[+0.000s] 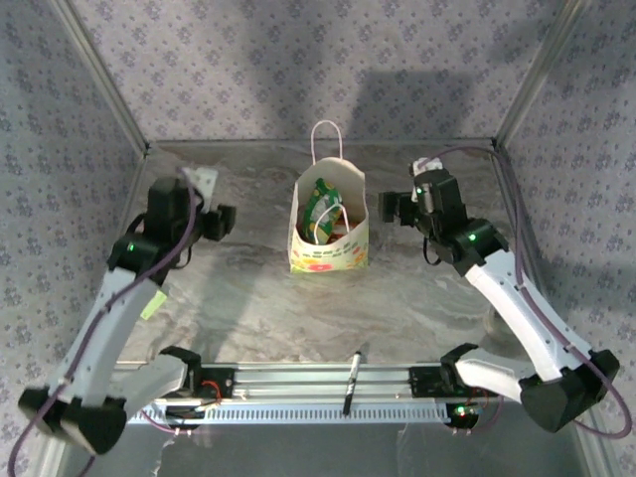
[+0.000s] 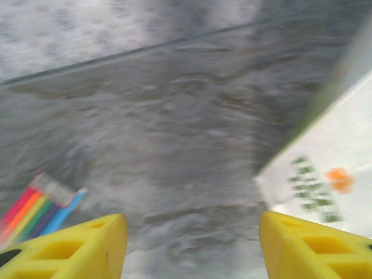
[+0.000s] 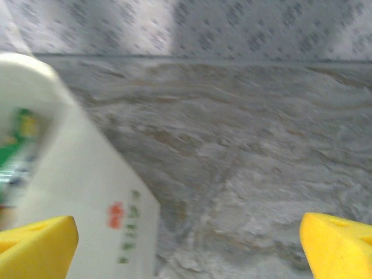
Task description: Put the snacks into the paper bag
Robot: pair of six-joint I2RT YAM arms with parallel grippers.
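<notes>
- Cream-white paper bag (image 1: 329, 224) with white loop handles and a flower print on the front stands upright near the middle of the grey marbled desk (image 1: 417, 298), a bit toward 12 o'clock in the top view.
- Snacks (image 1: 323, 209), small glossy packets, sit inside the paper bag's open mouth. A green one is uppermost, with a red-orange bit at its 5 o'clock. Can't tell how many.
- Left end effector (image 1: 221, 221) is at 9 o'clock of the paper bag, near it but apart.
- Left end effector (image 2: 192, 250) is released. In the left wrist view its yellow fingers (image 2: 81, 247) are spread, with bare desk between them and nothing held.
- In the same view the paper bag (image 2: 325, 168) is at 3 o'clock, showing a white wall with green text and an orange mark. It is blurred.
- Rainbow-striped item (image 2: 38, 209) lies flat on the desk at 8 o'clock of the left wrist view, just beside the left-hand yellow finger.
- Right end effector (image 1: 390, 209) is at 3 o'clock of the paper bag, close to its side.
- Right end effector (image 3: 189, 244) is released wide. Its yellow fingers (image 3: 35, 247) sit at the bottom corners of the right wrist view, nothing between them.
- Paper bag (image 3: 81, 192) is at 9 o'clock of the right wrist view, with a green blur in its mouth.
- Black pen (image 1: 352, 382) is at 6 o'clock of the paper bag, well apart, lying on the metal rail (image 1: 298, 383) at the near edge between the arm bases.
</notes>
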